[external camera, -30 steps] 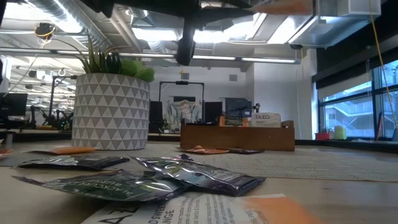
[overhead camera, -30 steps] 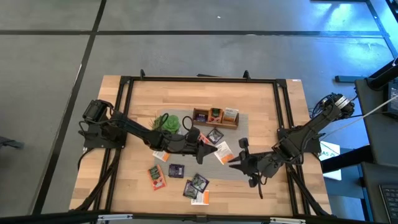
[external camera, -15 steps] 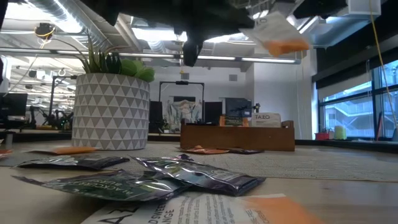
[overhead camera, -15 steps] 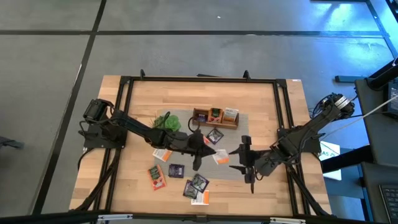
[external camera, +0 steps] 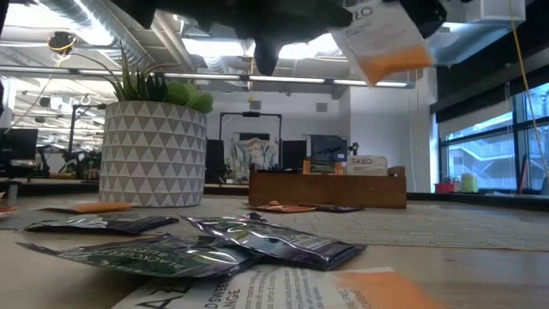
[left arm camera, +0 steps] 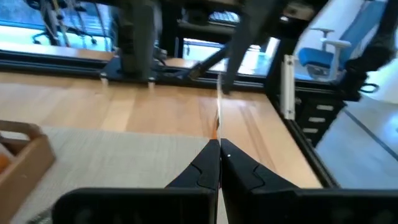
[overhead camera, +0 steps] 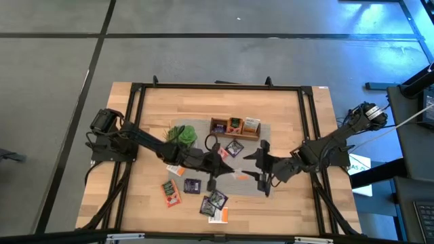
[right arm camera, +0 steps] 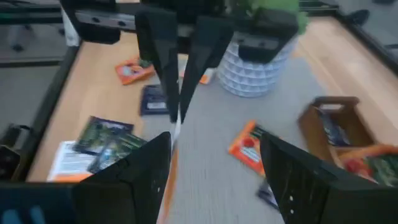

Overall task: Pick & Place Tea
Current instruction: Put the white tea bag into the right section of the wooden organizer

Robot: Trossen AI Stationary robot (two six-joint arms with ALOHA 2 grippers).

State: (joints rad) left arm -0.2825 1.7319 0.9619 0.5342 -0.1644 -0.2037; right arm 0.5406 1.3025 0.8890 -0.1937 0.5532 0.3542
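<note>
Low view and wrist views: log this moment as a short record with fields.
left tool: shut on a white-and-orange sachet, held above the table
right tool: open, facing the held sachet, not gripping it
other sachets: lying loose on the table
wooden box: some sachets stand in it
potted plant: beside the box

Tea bags, small, flat and square. One white and orange bag (external camera: pixel 382 41) up in the air, tilted, pinched on edge by the left tool (left arm camera: pixel 219 148). Dark shiny ones (external camera: pixel 273 238) flat on the desk (overhead camera: pixel 285 112) in front. Orange one (right arm camera: pixel 247 147) flat on the grey mat. More (overhead camera: pixel 171 192) spread near the front edge: orange, dark purple, green.
</note>
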